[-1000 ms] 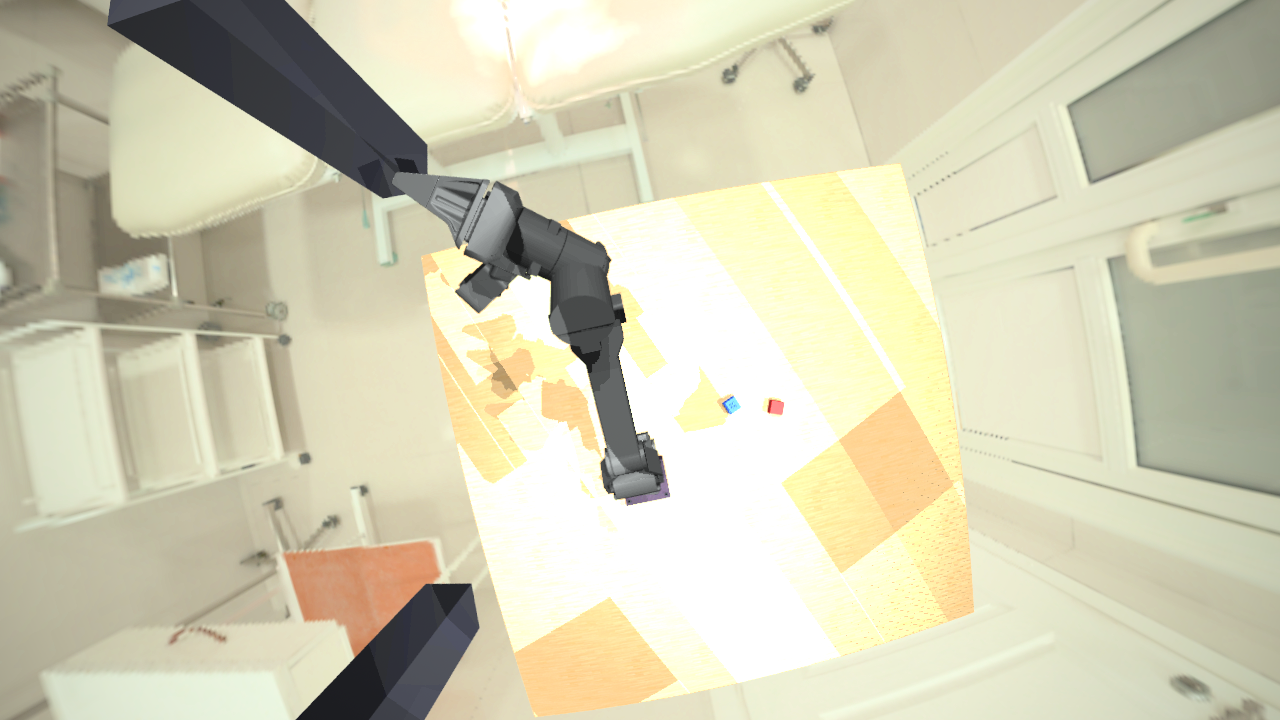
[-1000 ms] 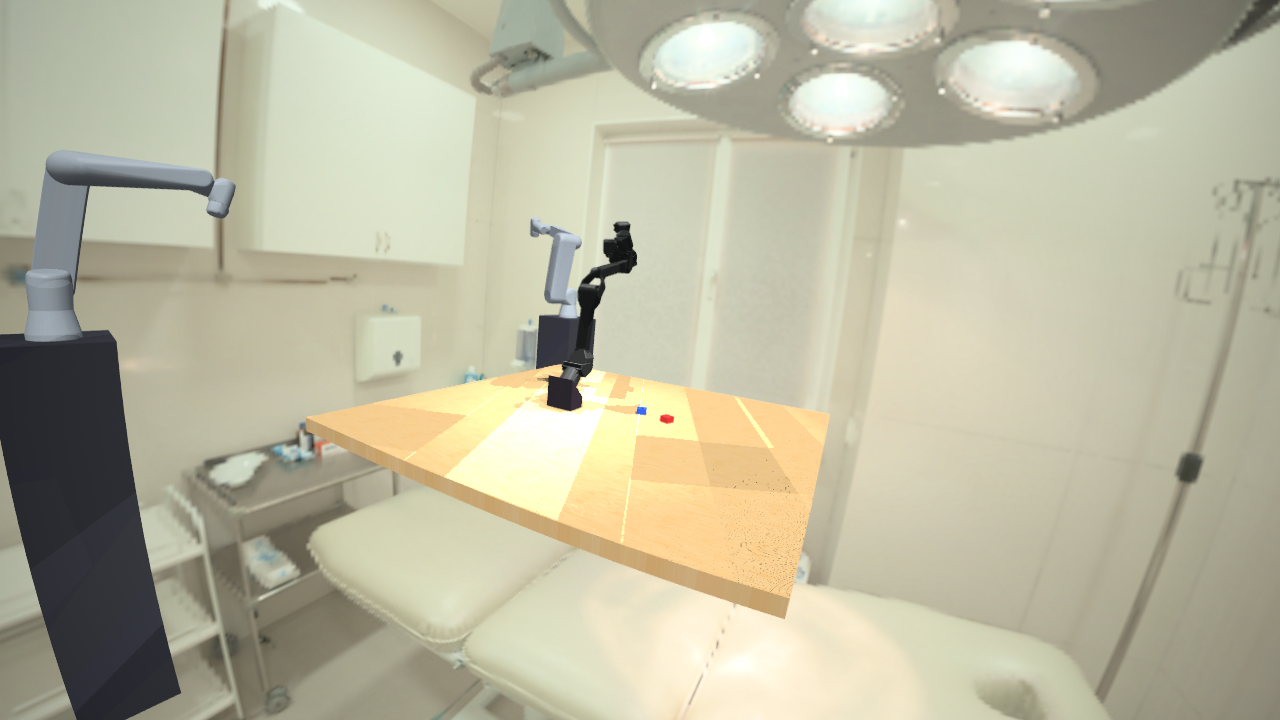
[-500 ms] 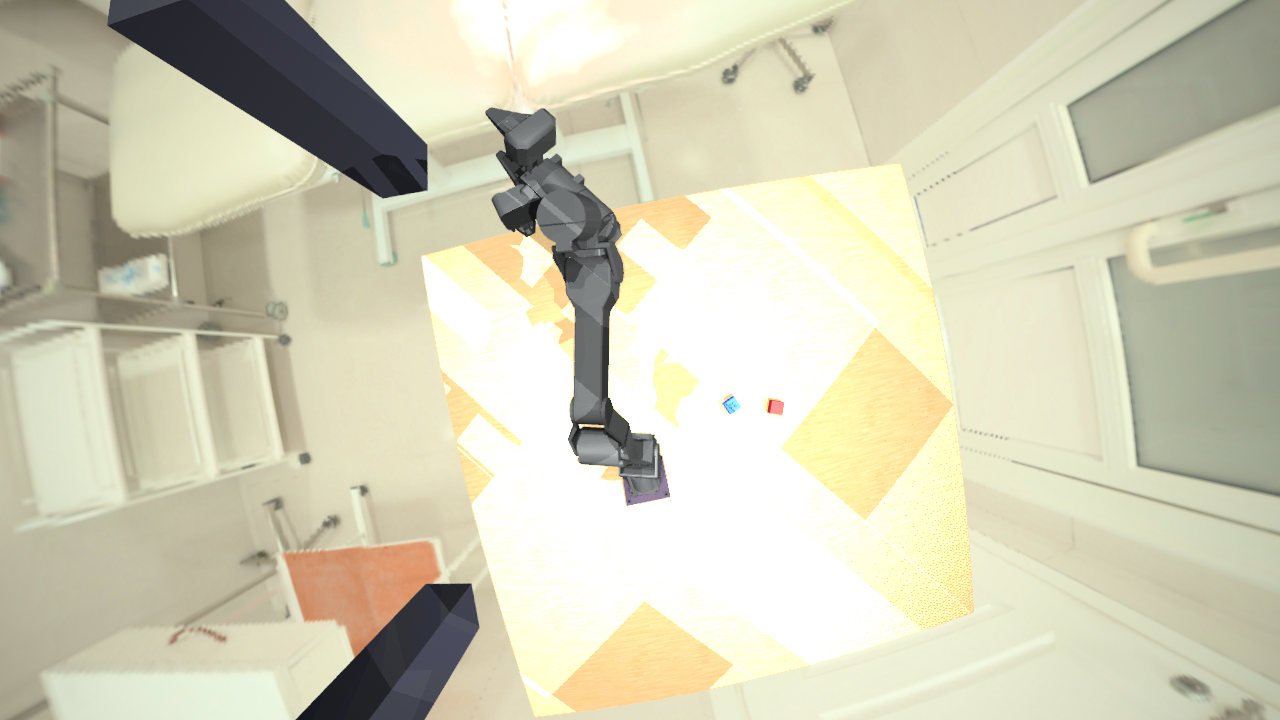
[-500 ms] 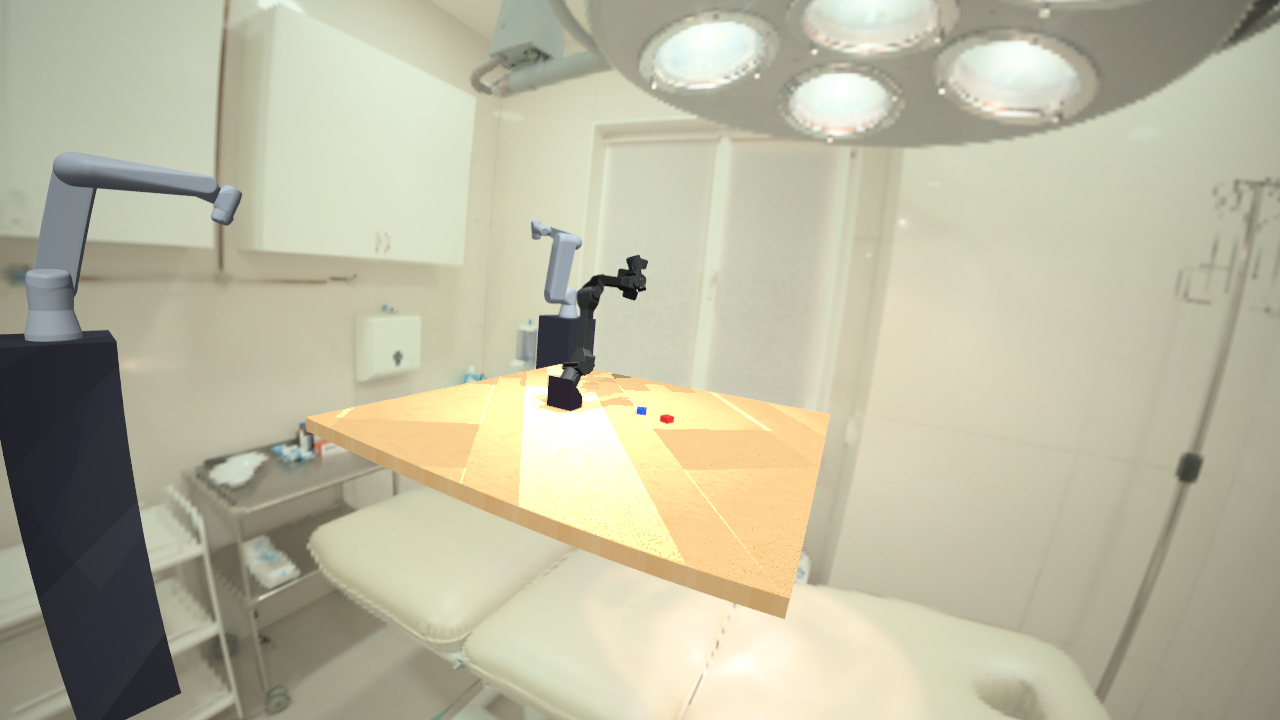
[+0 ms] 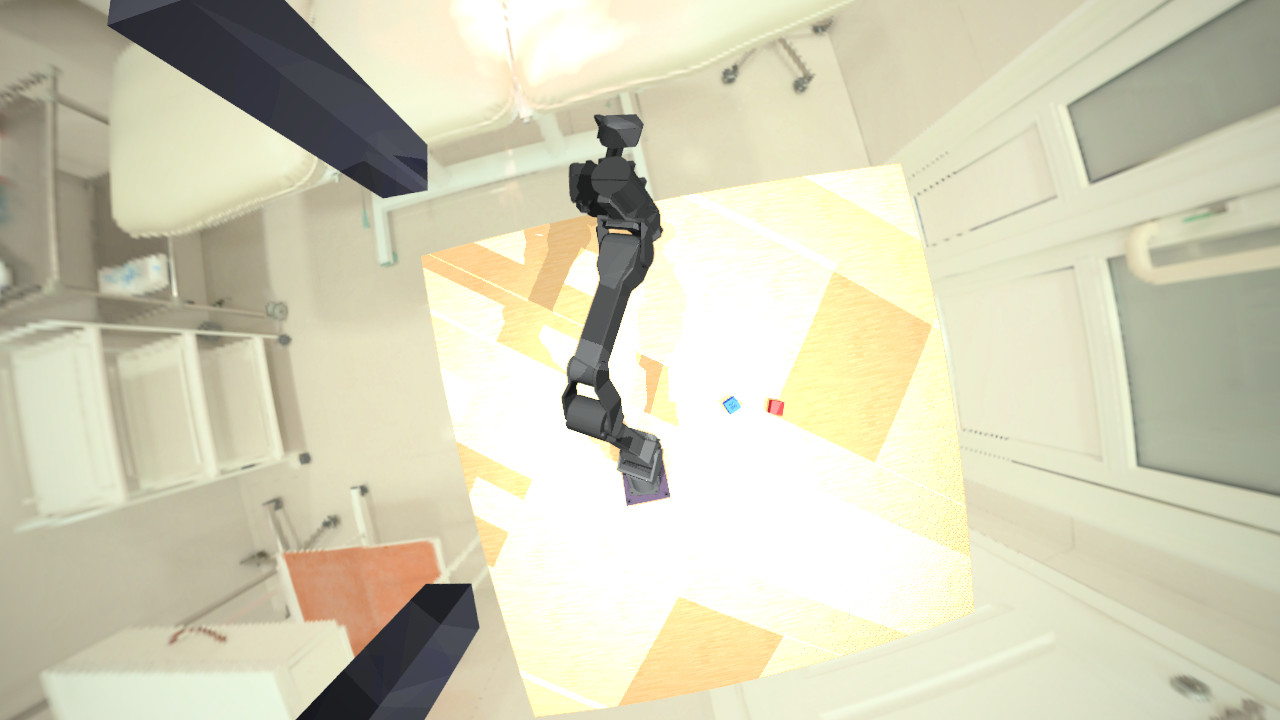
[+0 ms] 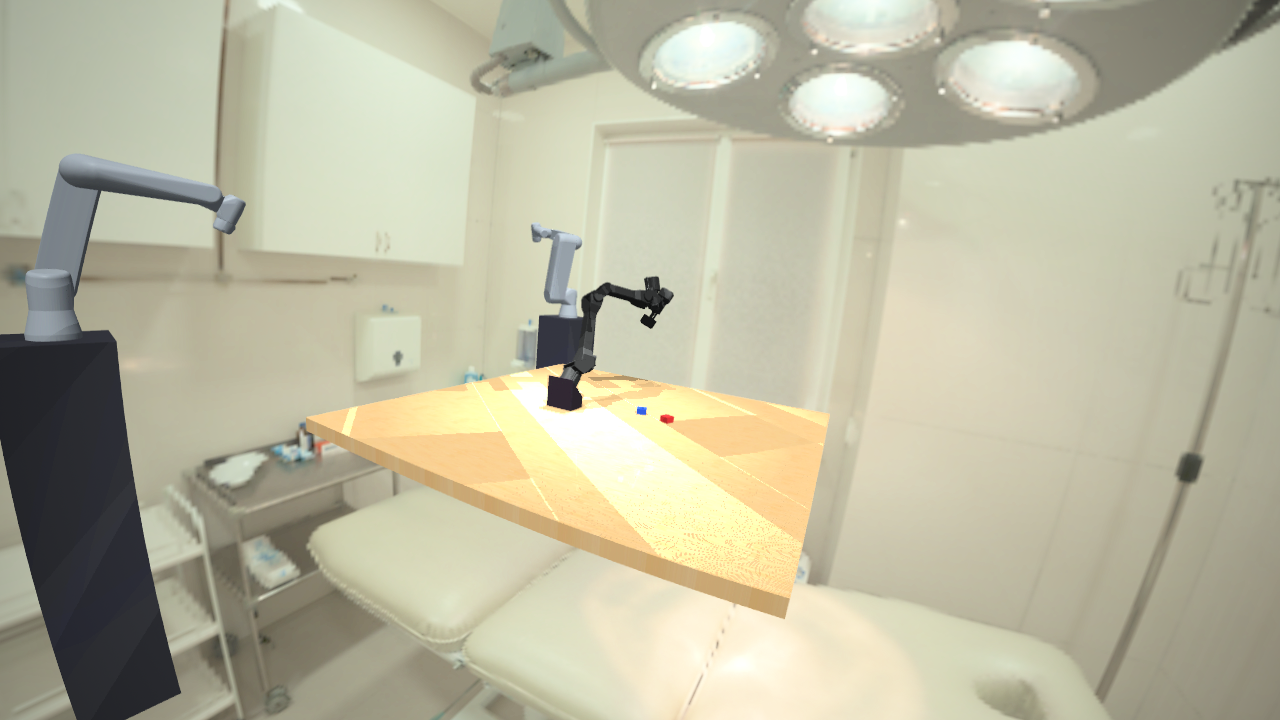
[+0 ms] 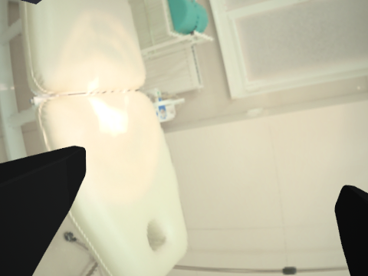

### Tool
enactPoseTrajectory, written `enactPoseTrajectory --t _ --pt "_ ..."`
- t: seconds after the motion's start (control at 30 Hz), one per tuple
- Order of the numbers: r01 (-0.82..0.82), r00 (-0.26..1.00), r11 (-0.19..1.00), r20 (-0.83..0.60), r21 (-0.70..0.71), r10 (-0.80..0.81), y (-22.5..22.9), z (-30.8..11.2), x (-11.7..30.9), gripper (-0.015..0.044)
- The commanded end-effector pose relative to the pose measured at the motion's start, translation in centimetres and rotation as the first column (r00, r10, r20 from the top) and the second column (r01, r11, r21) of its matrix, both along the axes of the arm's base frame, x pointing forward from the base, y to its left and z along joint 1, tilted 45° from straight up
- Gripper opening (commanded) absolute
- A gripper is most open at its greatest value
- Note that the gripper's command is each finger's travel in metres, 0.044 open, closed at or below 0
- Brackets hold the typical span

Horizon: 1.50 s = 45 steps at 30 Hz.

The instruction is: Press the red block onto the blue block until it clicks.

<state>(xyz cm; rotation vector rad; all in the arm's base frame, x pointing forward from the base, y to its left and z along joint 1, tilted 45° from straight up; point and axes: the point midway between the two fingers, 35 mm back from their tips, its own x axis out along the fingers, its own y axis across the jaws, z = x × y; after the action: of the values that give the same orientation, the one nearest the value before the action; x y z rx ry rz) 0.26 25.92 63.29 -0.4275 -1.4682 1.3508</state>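
Red block (image 5: 776, 407) (image 6: 666, 419) is my target, on the table and well apart from the gripper (image 5: 618, 131) (image 6: 658, 302) (image 7: 211, 178), which is spread wide and grasping nothing. In the top view it lies down and to the right of the tool, just past the blue block (image 5: 731, 405) (image 6: 641, 411), with a gap between the two. I judge I must swing the arm (image 5: 604, 322) (image 6: 588, 335) across and lower it; neither block shows me a clear long axis. Patchy glare covers the wooden table (image 5: 854, 367) (image 6: 483, 483). Beyond are a padded couch (image 5: 590, 71) (image 6: 716, 662) (image 7: 123, 172) and a big lamp (image 6: 913, 116).
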Motion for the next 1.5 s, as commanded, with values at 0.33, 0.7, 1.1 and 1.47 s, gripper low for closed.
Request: enactPoseTrajectory --t 0.33,0.7,1.1,1.47 --pt "0.071 0.837 0.842 -0.426 -0.535 -0.342 8.0 -13.6 16.2 0.044" --pt "-0.045 0.427 0.665 -0.616 -0.745 -0.661 5.7 -24.8 27.6 0.044" --pt "-0.374 -0.314 0.594 -0.505 -0.712 -0.804 -3.2 -39.3 35.3 0.044" --pt "-0.518 -0.85 0.786 0.098 -0.338 -0.518 -15.2 -51.3 34.8 0.044"
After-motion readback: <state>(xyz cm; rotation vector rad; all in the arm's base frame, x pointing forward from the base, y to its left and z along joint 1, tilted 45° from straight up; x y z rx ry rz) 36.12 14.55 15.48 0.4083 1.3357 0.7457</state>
